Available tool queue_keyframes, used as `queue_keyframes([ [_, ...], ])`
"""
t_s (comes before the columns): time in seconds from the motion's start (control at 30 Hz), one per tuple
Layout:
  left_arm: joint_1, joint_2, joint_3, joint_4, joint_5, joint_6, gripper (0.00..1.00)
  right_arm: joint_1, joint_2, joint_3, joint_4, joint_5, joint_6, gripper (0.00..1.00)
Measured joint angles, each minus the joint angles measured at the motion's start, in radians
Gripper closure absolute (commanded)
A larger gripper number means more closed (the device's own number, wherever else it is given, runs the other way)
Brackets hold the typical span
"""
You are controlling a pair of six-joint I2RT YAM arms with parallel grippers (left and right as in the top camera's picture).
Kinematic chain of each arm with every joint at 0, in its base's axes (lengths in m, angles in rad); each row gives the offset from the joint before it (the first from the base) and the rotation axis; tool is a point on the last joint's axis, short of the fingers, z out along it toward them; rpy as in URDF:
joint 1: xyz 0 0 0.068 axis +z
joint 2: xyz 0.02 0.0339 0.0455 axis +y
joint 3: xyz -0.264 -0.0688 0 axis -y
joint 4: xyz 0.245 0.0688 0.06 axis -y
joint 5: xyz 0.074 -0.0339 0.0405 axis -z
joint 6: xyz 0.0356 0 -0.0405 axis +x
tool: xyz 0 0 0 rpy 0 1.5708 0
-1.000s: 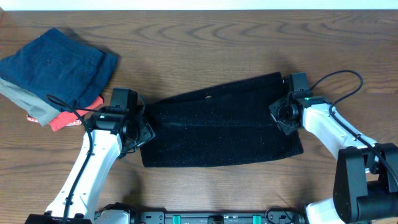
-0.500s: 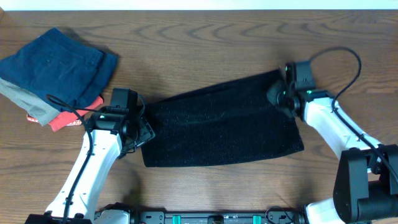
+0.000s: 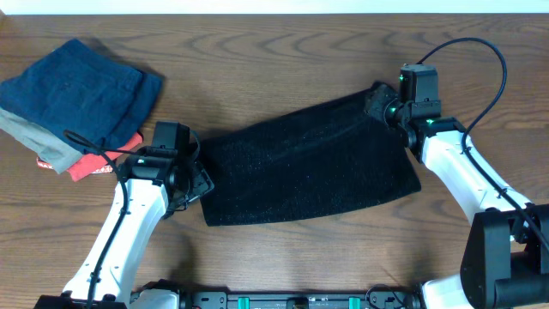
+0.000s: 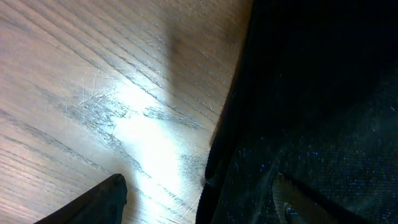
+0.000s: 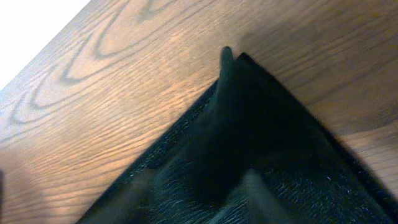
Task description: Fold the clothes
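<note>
A navy blue folded garment [image 3: 81, 86] lies at the far left of the table [image 3: 283, 51]. The left gripper [image 3: 197, 178] stands open astride the left edge of the black garment [image 3: 309, 167], which is spread mid-table. The right gripper [image 3: 383, 109] is opening at its far right corner.

A: Overhead view: even bright light, sharp, soft shadows on the table [image 3: 283, 51].
B: Left wrist view: white glare on wood left of centre, the clothes [image 4: 323, 93] dim, sharp. Right wrist view: upper left blown out.
</note>
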Motion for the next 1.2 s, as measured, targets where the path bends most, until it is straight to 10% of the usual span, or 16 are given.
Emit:
queue_keyframes([
  [0.23,0.000,0.000,0.000,0.089,0.001,-0.013,0.23,0.000,0.000,0.001,-0.118,0.070,-0.061,0.66],
  [1.2,0.000,0.291,-0.010,0.428,0.109,-0.006,0.23,0.000,0.153,0.016,-0.698,0.153,-0.171,0.99],
])
